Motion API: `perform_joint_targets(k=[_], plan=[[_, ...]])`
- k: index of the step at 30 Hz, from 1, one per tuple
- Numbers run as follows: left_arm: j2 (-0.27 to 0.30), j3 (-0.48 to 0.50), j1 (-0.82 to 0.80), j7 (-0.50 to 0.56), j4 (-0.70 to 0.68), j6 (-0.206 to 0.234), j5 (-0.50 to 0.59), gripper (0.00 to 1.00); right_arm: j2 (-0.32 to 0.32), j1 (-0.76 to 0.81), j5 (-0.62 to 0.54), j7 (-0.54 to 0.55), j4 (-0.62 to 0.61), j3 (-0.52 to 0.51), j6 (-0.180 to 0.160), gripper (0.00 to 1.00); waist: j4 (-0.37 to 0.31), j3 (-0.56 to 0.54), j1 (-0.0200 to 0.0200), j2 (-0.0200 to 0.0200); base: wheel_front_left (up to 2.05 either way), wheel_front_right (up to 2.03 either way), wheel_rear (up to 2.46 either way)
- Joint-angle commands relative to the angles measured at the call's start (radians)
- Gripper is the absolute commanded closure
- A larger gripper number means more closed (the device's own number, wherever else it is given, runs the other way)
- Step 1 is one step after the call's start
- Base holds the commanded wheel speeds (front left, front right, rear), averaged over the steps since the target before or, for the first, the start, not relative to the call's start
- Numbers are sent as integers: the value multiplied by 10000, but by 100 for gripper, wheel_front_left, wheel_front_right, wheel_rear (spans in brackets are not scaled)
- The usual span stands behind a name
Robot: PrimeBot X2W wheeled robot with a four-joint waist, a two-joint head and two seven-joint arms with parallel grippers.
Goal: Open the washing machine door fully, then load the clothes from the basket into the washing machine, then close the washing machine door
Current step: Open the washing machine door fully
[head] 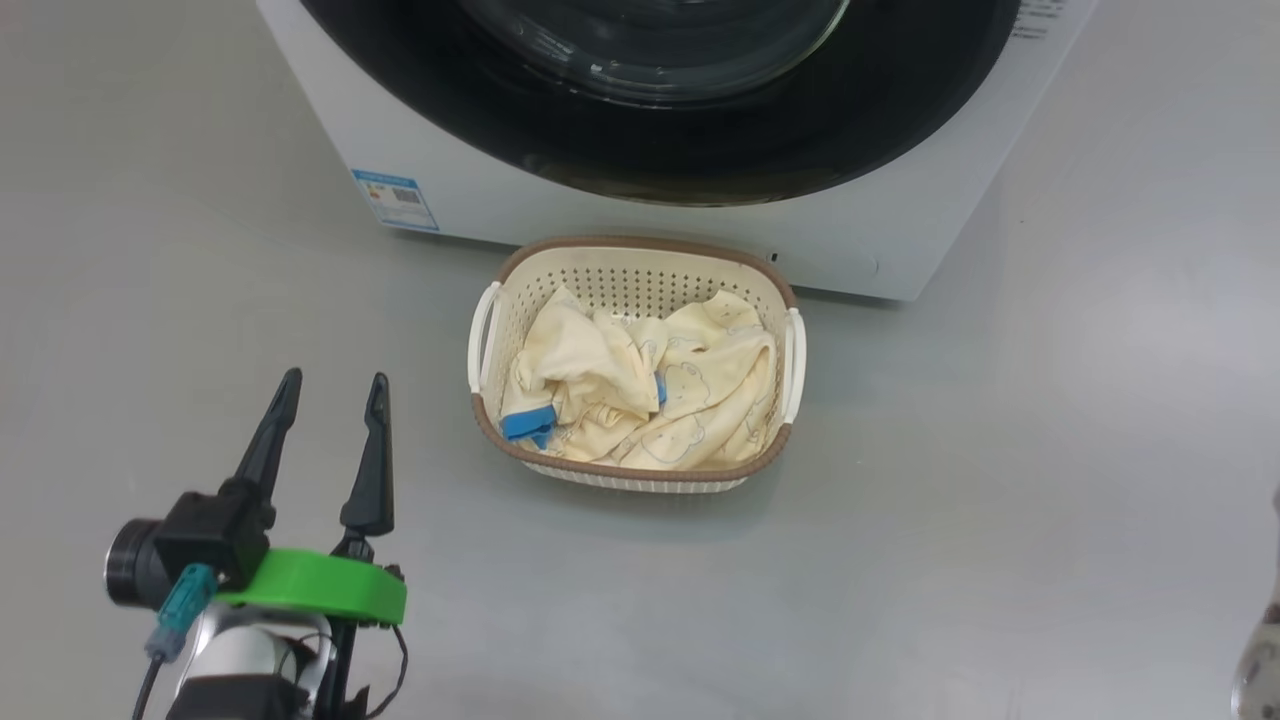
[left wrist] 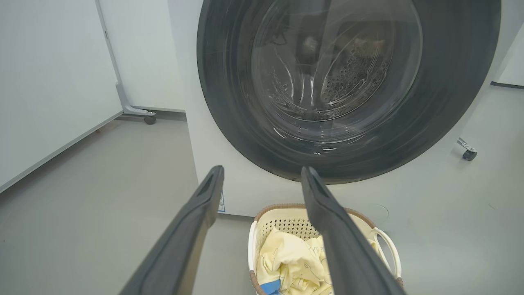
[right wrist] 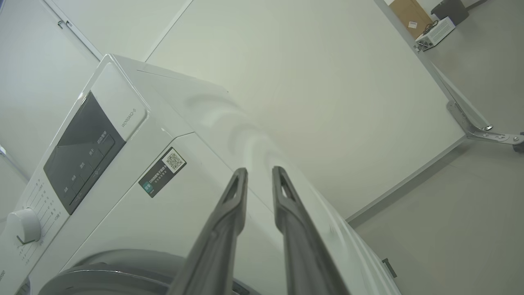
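Zero steps done | our 12 o'clock: washing machine door (head: 900,120) shut | clothes (head: 640,390) in basket (head: 640,243) | left gripper (head: 333,380) spread | right gripper (right wrist: 260,170) part-spread, empty

Grey floor (head: 1000,500), white wheeled panels (left wrist: 53,82), perhaps a cardboard box (right wrist: 411,14).

floor (head: 1000,500): grey, smooth | on it: washing machine (head: 480,200), basket (head: 640,283) just before it

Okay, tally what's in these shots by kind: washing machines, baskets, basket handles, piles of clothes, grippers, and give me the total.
Washing machine: 1
Basket: 1
Basket handles: 2
Pile of clothes: 1 (garments in it can't be counted)
Grippers: 2, the left gripper and the right gripper
Total: 7
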Motion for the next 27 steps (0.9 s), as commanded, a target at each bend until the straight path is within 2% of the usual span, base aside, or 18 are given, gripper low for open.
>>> perform_joint_targets(k=[1,5,14,19,27], plan=[[132,286,-478,-111,-284,7,-103,0,10,-688,377,111,-49,1,-30,100,260,356,-1,0,0,0,0],[77,99,-754,-111,-251,7,-158,0,254,-1473,1725,584,815,-569,-30,100,536,780,-1,0,0,0,0],[-66,-91,-1037,-111,-166,7,-218,0,484,-2398,3210,2172,1995,-487,-30,100,847,1145,-1,0,0,0,0],[-146,-154,-1137,-111,-125,6,-235,0,517,-2900,3899,2953,2387,-609,-30,100,969,1271,-1,0,0,0,0],[-207,-161,-1204,-111,-121,6,-280,0,497,-3539,4345,4006,3078,-681,-30,100,1102,1457,-1,0,0,0,0]])
